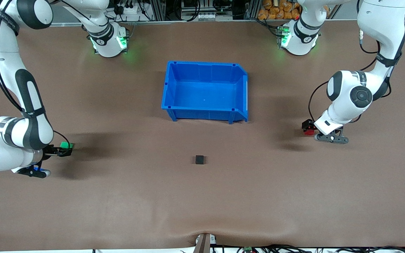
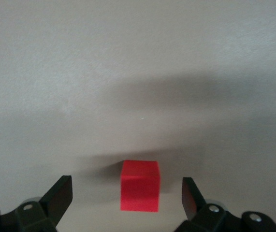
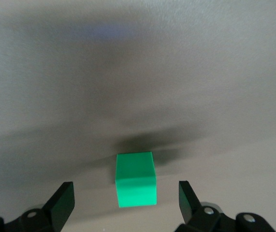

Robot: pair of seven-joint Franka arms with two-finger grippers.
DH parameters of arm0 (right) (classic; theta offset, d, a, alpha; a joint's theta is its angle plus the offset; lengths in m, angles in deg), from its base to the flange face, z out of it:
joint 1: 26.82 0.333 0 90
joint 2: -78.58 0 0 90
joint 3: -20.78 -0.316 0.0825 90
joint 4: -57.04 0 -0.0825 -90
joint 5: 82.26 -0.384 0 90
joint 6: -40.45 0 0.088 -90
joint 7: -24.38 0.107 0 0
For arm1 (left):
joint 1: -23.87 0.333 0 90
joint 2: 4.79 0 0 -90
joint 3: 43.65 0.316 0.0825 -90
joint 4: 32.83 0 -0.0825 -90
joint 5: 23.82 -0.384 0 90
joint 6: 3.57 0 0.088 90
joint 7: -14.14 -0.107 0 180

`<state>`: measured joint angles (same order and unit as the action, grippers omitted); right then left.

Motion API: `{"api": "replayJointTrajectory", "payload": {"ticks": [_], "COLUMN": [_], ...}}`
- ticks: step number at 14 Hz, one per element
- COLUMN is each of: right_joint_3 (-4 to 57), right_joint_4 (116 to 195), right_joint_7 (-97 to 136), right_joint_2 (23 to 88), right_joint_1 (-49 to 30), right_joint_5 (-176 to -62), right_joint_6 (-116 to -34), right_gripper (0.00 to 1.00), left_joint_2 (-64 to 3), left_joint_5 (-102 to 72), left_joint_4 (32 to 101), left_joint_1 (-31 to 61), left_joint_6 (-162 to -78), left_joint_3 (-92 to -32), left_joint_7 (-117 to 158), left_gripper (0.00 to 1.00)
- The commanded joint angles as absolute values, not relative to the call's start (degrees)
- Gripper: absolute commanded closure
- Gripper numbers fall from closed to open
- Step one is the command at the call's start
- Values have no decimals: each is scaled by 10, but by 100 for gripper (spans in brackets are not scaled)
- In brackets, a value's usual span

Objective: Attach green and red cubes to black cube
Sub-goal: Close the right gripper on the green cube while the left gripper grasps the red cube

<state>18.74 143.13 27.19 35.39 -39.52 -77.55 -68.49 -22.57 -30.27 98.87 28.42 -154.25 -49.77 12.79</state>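
Brown surface (image 1: 118, 196) carries the black cube (image 1: 199, 160) alone near the blue bin (image 1: 169, 88); nothing is attached yet. The red cube (image 2: 140, 186) is below the spread left hand (image 2: 127, 193), the green cube (image 3: 136, 180) below the spread right hand (image 3: 126, 195), neither gripped.

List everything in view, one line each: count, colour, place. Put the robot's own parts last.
green cube: one, bright green, on the table toward the right arm's end, below the open fingers of the right gripper.
red cube: one, bright red, on the table toward the left arm's end, below the open fingers of the left gripper.
black cube: one, matte black, mid-table, nearer the front camera than the bin.
bin: one, blue, mid-table, nothing visible inside.
table: one, brown.
right gripper: one, black, open, above the green cube.
left gripper: one, black, open, above the red cube.
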Motion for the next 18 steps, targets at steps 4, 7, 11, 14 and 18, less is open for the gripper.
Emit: {"api": "replayJointTrajectory", "payload": {"ticks": [4, 7, 11, 14, 18], "right_joint_3": [180, 179, 179, 176, 175], "right_joint_4": [1426, 1423, 1419, 1390, 1304], "right_joint_7": [267, 266, 270, 297, 453], "right_joint_2": [338, 321, 317, 322, 322], "right_joint_1": [-406, -408, -411, -403, -360], "right_joint_5": [-780, -781, -782, -811, -907], "right_joint_6": [-686, -687, -684, -635, -465], "right_gripper": [34, 51, 100, 100, 100], "left_joint_2": [-243, -251, -268, -269, -269], "left_joint_5": [-314, -315, -315, -315, -315], "left_joint_4": [995, 990, 987, 987, 986], "left_joint_1": [289, 287, 287, 287, 286], "left_joint_6": [-1561, -1565, -1586, -1587, -1586], "left_joint_3": [-502, -502, -502, -502, -502], "left_joint_7": [132, 131, 131, 132, 132], "left_gripper": [2, 8, 20, 33, 67]}}
